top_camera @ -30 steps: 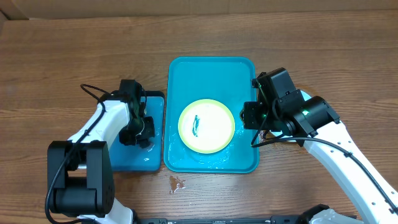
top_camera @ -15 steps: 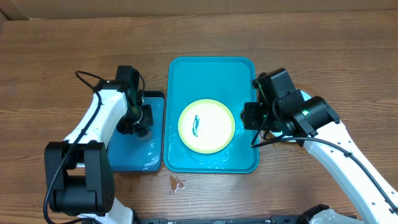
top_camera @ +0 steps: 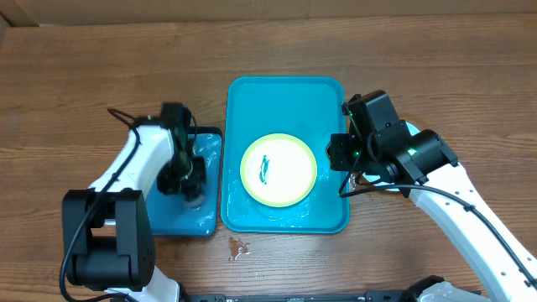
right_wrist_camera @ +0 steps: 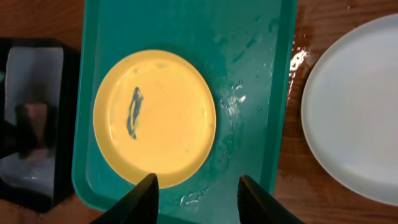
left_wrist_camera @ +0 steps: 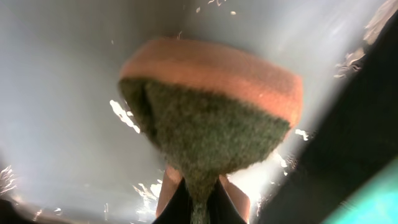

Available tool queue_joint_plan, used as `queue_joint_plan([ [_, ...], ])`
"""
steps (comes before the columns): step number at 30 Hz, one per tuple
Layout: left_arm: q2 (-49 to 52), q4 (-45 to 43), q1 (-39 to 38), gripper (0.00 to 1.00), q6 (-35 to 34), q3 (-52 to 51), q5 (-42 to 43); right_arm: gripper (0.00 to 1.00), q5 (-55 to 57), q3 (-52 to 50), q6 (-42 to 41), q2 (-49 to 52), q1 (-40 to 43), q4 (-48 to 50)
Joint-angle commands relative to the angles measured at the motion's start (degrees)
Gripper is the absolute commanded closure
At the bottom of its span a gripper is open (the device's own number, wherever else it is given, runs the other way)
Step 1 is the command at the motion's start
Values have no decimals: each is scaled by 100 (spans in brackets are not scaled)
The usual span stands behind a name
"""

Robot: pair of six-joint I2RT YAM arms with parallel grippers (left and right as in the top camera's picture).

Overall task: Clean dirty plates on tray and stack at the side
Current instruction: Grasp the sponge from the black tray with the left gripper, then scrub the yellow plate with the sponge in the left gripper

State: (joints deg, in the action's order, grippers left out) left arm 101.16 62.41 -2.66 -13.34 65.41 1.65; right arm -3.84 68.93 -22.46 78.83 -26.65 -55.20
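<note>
Sponge [left_wrist_camera: 211, 118], orange-backed with a green scouring face, is pinched tight in the left gripper [left_wrist_camera: 198, 200]. The jaws are clenched on its lower end, and the rest bulges out beyond the fingertips [left_wrist_camera: 166, 190]. From overhead that gripper sits over the small blue tray [top_camera: 180, 222], close to its right edge, with wet gleams on the tray floor around it.

The yellow-green plate [top_camera: 278, 169] lies flat on the teal tray [top_camera: 285, 96], roughly midway between the left and right edges and somewhat nearer the tray's near edge than its far one. A dark blue smear [right_wrist_camera: 134, 112] runs across the left of the plate's face. Water shines on the tray floor to the plate's right.

The right gripper [right_wrist_camera: 202, 200] hangs released, its two fingers spread with nothing between them. In its own wrist view the plate's near rim sits just beyond the left fingertip, not between the jaws and not touched. From overhead the gripper stands at the teal tray's right edge, apart from the plate.

A white plate [right_wrist_camera: 354, 106] rests on the table [top_camera: 84, 75] just off the teal tray's right edge. The right arm hides it from overhead.
</note>
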Motion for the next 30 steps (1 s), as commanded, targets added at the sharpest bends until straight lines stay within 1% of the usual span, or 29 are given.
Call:
queue_joint_plan([
  [1, -48, 409, -63, 96, -28, 1220, 299, 57, 232, -33, -33, 247, 20, 111],
  [4, -48, 752, -197, 96, 9, 1989, 675, 57, 227, -33, -33, 645, 20, 212],
  [6, -48, 782, -363, 96, 7, 2286, 914, 57, 225, -33, -31, 960, 20, 308],
  [11, -17, 433, -977, 96, -28, 2347, 1071, 57, 227, -33, -28, 1829, 9, 603],
  [13, 0, 315, -1202, 96, -179, 2277, 1067, 57, 179, -33, -20, 2218, 22, 723],
  [16, 13, 79, -1449, 96, -380, 2124, 1010, 66, -203, -33, 269, 2649, 20, 848],
  [18, 44, -120, -1556, 96, -570, 1996, 1014, 78, -393, -33, 341, 2876, 20, 861],
  [19, 63, -208, -1596, 96, -645, 1930, 1054, 81, -404, -33, 343, 2927, 20, 872],
  [23, 157, -682, -1768, 96, -708, 1541, 1357, 82, -444, -35, 452, 3178, -39, 1064],
  [27, 363, -1051, -1943, 96, -811, 1220, 1613, 96, -487, -35, 448, 3331, -76, 1084],
  [30, 614, -1360, -2129, 96, -813, 1130, 1853, 96, -487, -35, 450, 3329, -76, 1082],
])
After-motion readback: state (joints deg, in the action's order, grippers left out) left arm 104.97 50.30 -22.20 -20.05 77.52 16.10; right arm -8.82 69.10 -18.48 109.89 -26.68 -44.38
